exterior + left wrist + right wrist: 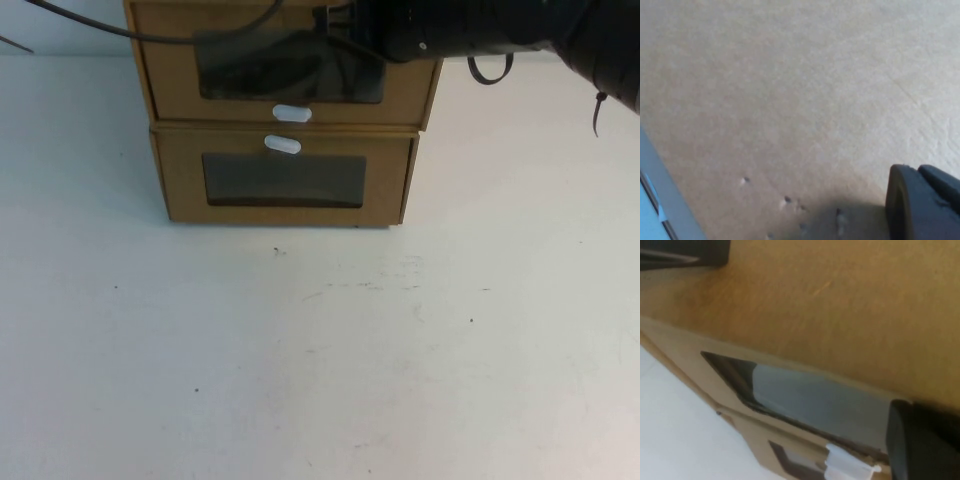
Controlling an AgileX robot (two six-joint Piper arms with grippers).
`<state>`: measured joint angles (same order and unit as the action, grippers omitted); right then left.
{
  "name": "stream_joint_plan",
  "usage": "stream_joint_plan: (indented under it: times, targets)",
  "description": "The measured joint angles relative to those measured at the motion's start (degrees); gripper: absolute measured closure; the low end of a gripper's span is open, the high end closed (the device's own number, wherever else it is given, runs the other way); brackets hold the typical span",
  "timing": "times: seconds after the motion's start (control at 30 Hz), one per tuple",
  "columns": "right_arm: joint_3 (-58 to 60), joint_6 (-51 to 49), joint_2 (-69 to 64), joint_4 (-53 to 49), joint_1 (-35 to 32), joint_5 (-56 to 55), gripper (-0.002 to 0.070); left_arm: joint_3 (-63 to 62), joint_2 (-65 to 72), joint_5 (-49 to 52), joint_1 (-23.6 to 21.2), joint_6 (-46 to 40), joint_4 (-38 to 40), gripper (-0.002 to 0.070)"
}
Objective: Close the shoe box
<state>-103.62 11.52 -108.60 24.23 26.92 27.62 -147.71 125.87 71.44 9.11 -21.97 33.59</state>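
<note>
Two brown cardboard boxes are stacked at the back of the white table. The upper one is the shoe box (285, 70), with a clear window and a white pull tab (292, 113) below it. Its front stands slightly forward of the lower box (285, 180). My right gripper (345, 25) hangs in front of the shoe box's window near its upper right; in the right wrist view the right gripper (925, 440) is close to the shoe box (830, 300) and its tab (847, 465). My left gripper (922, 202) is close against plain brown cardboard (790, 90); it does not show in the high view.
The lower box has its white tab (283, 145) above its window. A black cable (100, 25) crosses the top left. The white table (320, 350) stretches in front of the boxes with a few small dark specks.
</note>
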Motion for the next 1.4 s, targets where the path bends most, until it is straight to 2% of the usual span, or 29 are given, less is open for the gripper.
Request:
stream_joint_plan:
  times: [0.27, 0.57, 0.87, 1.1, 1.4]
  targets:
    - [-4.45, -0.12, -2.68, 0.39, -0.12, 3.67, 0.0689, 0.0, -1.22, 0.58, 0.0, -0.41, 0.0, 0.0678]
    - [-5.53, 0.09, 0.83, -0.23, -0.97, 16.09, 0.0689, 0.0, -8.53, 1.11, 0.0, -1.18, -1.06, 0.0678]
    - [-5.63, 0.09, 12.61, -1.27, -0.97, 29.37, 0.0689, 4.85, -22.32, 1.22, 0.0, -1.29, -9.08, 0.0678]
    - [0.39, -1.48, 26.03, -1.87, -0.97, 38.61, 0.0689, 26.8, -40.09, 0.49, 0.0, -1.02, -10.66, 0.0678]
    - [29.05, -6.83, 57.77, -4.44, -1.0, 32.55, 0.0689, 66.47, -71.0, -16.97, 0.0, -5.17, -10.87, 0.0678]
